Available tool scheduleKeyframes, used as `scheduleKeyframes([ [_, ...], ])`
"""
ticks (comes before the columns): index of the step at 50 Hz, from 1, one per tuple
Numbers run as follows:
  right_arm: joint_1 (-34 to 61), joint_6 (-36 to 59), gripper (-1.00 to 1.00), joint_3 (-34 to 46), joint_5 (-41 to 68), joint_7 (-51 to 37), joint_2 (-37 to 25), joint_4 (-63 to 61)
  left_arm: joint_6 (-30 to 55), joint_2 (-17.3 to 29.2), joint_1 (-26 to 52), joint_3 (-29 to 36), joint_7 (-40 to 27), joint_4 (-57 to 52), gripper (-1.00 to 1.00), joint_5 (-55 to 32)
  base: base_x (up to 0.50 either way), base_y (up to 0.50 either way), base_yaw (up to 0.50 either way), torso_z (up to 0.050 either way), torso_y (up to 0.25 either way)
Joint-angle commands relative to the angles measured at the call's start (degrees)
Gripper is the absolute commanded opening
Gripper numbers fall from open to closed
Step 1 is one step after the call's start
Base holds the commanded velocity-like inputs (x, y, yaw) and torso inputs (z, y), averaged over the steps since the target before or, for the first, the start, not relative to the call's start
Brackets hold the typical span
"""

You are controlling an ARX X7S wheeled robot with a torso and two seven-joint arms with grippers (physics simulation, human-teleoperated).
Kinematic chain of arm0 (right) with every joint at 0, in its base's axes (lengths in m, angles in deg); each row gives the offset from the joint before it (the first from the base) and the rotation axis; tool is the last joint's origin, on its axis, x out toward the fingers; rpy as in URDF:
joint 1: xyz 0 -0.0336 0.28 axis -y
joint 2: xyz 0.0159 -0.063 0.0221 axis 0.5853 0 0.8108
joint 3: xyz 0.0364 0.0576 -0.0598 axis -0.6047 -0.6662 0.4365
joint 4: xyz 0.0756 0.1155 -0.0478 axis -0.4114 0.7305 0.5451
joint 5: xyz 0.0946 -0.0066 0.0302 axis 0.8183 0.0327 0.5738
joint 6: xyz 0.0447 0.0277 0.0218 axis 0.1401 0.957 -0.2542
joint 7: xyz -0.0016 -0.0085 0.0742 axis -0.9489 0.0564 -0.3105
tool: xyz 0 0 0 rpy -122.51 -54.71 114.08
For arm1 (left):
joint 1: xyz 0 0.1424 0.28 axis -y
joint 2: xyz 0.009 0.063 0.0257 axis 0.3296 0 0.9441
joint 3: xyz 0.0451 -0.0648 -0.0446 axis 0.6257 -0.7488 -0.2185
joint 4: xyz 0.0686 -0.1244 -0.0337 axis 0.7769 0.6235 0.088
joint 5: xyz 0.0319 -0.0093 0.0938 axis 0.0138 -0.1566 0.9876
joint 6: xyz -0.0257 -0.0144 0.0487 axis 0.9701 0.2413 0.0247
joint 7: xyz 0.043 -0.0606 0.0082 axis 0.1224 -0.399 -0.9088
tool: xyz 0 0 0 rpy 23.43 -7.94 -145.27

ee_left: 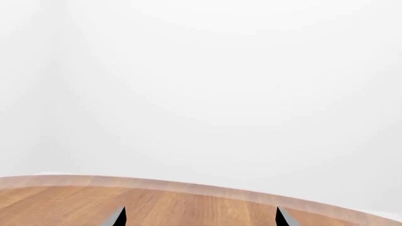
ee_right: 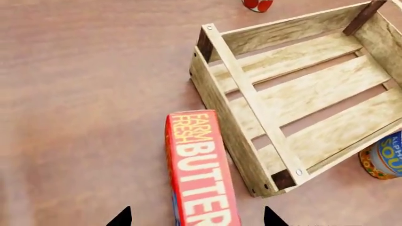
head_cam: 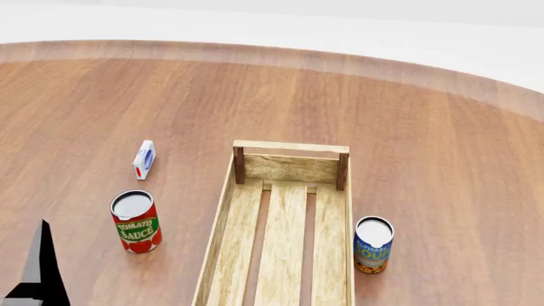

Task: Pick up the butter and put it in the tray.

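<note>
- Butter (ee_right: 199, 172) sits on the tabletop (ee_right: 82, 94) just outside 1 end of the tray (ee_right: 301, 101), between the right end effector (ee_right: 196, 217) tips, which stand apart, straddling it for a grasp.
- Tray holds nothing yet, so the lift comes first.
- Left end effector (ee_left: 199, 217), tips apart, idles over bare wood.
- 2 cans flank the tray: tomato sauce (head_cam: 136, 222) and soup (head_cam: 373, 245).
</note>
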Motion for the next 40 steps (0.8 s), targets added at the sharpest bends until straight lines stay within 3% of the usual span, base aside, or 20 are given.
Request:
scheduleKeyframes([
  [1,7.02,4.53,1.0,6.1,-2.78,3.8,0.42,0.9,-0.26,0.13,0.01,0.37,-0.19,0.25,1.0,0.03,0.0,0.0,0.0,0.0,0.0],
  [27,25.43,12.55,1.0,23.62,-15.99,13.39,3.37,4.23,-0.41,0.7,0.22,0.43,-0.81,0.38,1.0,-0.4,0.0,0.0,0.0,0.0,0.0],
  [40,26.31,10.7,1.0,27.36,-18.37,13.83,5.38,4.99,-0.29,1.03,-0.04,0.61,-1.24,-0.14,1.0,-0.52,0.0,0.0,0.0,0.0,0.0],
])
